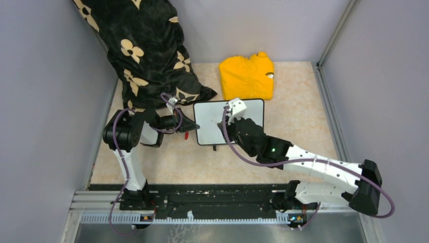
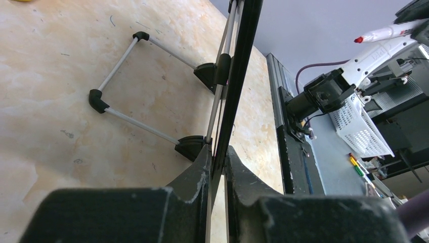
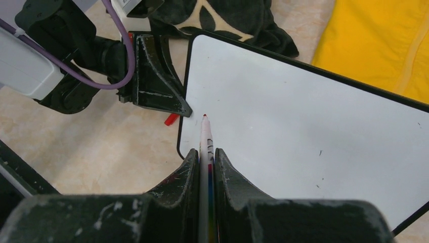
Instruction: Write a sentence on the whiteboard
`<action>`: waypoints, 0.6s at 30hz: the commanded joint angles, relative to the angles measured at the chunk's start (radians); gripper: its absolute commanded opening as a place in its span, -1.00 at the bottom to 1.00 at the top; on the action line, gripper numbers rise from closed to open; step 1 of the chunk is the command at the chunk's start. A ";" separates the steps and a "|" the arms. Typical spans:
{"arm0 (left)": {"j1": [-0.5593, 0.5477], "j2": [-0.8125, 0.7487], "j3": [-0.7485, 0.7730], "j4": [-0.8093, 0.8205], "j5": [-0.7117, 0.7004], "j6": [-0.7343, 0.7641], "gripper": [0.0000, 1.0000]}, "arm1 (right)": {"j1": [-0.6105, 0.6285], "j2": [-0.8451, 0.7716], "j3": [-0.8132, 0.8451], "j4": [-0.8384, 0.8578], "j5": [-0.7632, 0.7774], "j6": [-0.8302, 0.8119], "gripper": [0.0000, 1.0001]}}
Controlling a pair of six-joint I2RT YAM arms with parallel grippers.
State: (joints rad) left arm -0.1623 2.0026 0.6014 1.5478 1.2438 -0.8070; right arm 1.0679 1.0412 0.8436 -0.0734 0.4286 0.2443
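Note:
The whiteboard [image 1: 248,114] lies in the middle of the table, and its white face [image 3: 303,116] shows only a few small specks; no sentence is in view. My left gripper [image 1: 192,124] is shut on the board's left rim. In the left wrist view that rim [image 2: 242,61] runs edge-on between the jaws of my left gripper [image 2: 218,154]. Over the board's left part, my right gripper [image 3: 206,152] is shut on a slim white marker [image 3: 206,135]. The marker's red tip [image 3: 204,117] points at the surface beside the left gripper [image 3: 183,107].
A red cap [image 3: 171,119] lies on the table beside the board's left edge. A folded yellow garment [image 1: 246,76] sits just behind the board, with a black floral blanket [image 1: 146,50] at the back left. The board's wire feet [image 2: 141,81] rest underneath. Grey walls enclose the table.

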 commanded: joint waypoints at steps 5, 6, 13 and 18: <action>-0.006 -0.001 0.006 0.243 0.003 0.007 -0.89 | 0.083 0.149 0.139 0.036 0.278 -0.059 -1.00; -0.006 -0.001 0.007 0.243 0.003 0.007 -0.92 | 0.085 0.165 0.147 0.039 0.289 -0.059 -1.00; -0.006 -0.002 0.005 0.244 0.001 0.007 -1.00 | 0.093 0.255 0.192 0.062 0.346 -0.055 -1.00; -0.006 -0.005 0.006 0.244 0.001 0.005 -1.00 | 0.095 0.287 0.206 0.097 0.339 -0.057 -1.00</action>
State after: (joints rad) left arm -0.1623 2.0026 0.6018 1.5482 1.2430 -0.8066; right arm 1.1488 1.3117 0.9852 -0.0589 0.7368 0.2005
